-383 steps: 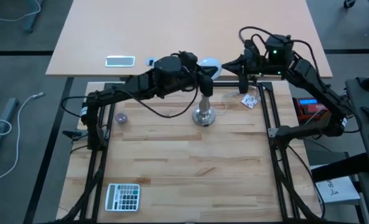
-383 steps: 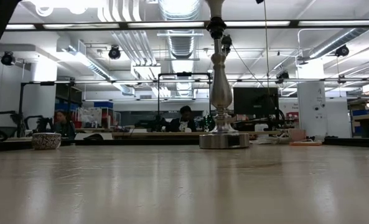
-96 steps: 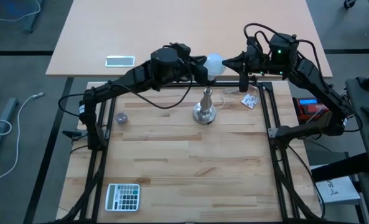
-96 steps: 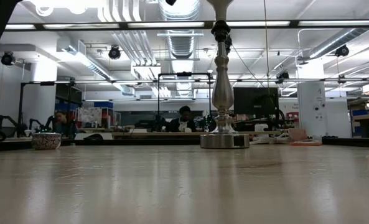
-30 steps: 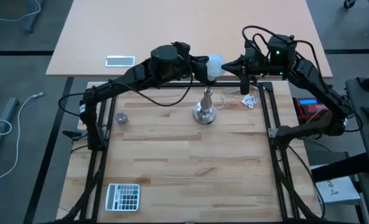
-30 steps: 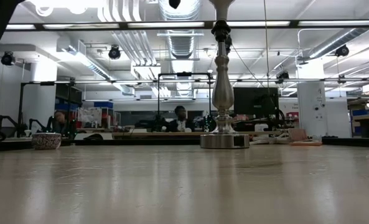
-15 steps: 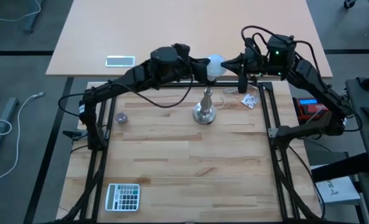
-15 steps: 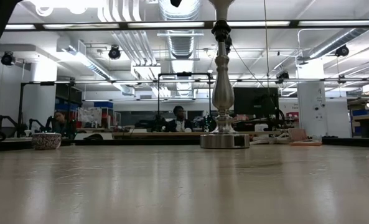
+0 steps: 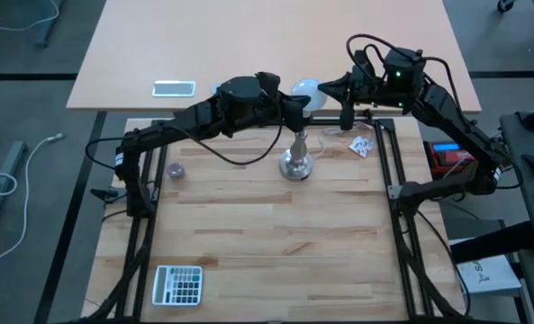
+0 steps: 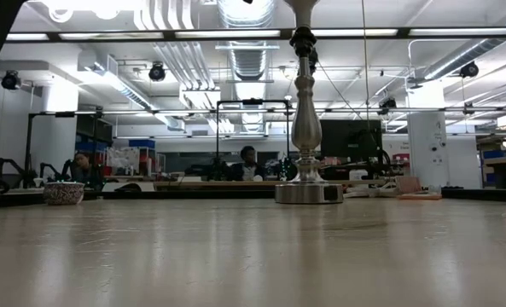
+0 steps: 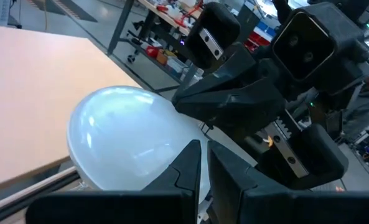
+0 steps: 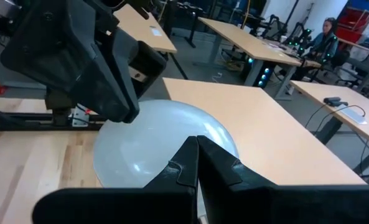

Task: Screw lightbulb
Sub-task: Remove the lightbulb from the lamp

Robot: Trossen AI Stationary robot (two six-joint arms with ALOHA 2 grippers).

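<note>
The lightbulb [image 9: 304, 91] is pressed between the closed left gripper [image 9: 295, 103] and closed right gripper [image 9: 331, 86], above the stand [image 9: 296, 157], seemingly so it can be turned into the socket.

white lightbulb [image 9: 304, 91], silver stand [image 9: 296, 158], pale wood table [image 9: 276, 243], black arms

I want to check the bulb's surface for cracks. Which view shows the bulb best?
The left wrist view: the bulb fills much of the picture, its white globe lit and largely unhidden. The right wrist view also shows it close, partly behind the arms. The high view shows it small. The low view shows only its lower neck, at the top edge.
</note>
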